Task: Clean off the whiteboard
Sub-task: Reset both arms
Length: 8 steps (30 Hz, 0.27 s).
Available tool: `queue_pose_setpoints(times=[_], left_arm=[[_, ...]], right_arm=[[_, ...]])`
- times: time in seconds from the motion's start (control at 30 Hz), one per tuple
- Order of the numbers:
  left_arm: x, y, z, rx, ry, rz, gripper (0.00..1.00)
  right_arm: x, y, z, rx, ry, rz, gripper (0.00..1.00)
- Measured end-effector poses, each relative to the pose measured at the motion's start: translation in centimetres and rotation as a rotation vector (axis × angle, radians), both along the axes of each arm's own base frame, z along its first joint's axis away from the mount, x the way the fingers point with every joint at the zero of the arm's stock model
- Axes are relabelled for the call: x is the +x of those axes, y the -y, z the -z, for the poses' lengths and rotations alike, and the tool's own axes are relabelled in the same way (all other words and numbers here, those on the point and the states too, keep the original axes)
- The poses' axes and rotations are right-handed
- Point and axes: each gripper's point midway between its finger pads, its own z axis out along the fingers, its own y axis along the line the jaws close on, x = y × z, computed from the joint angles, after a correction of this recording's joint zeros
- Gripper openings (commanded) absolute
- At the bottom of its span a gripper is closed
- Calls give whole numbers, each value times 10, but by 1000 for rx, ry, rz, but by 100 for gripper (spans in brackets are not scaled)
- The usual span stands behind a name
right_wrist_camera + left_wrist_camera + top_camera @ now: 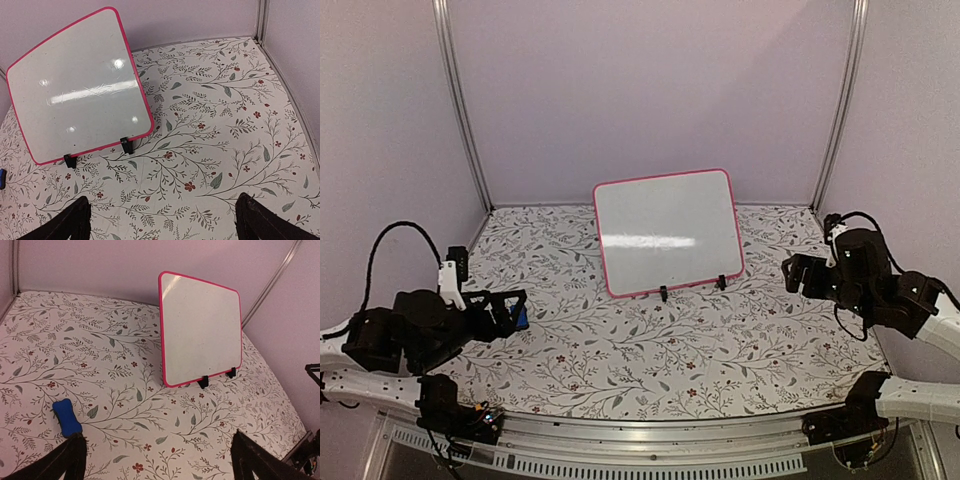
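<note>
The whiteboard (668, 232) stands propped on two small black feet at the back middle of the floral table, pink-framed, its glossy face blank with only light reflections. It also shows in the left wrist view (200, 330) and the right wrist view (80, 90). A small blue eraser (66, 417) lies flat on the table at the left, just beside my left gripper (510, 310). That gripper (160, 457) is open, empty, and well above the table. My right gripper (798, 272) hovers at the right, well apart from the board, and is open with nothing between its fingers (162, 220).
Purple walls close in the table on three sides, with metal posts (460, 100) at the back corners. An aluminium rail (650, 440) runs along the near edge between the arm bases. The eraser's blue edge (2, 178) peeks in at the left of the right wrist view.
</note>
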Motion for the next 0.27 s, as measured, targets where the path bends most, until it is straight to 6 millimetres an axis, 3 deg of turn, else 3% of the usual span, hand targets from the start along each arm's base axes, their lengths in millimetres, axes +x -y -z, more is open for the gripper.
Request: queue_pose_setpoints(times=[0.27], left_arm=[[0, -2, 7, 30, -10, -9, 100]], right_arm=[[-11, 15, -25, 43, 68, 24, 99]])
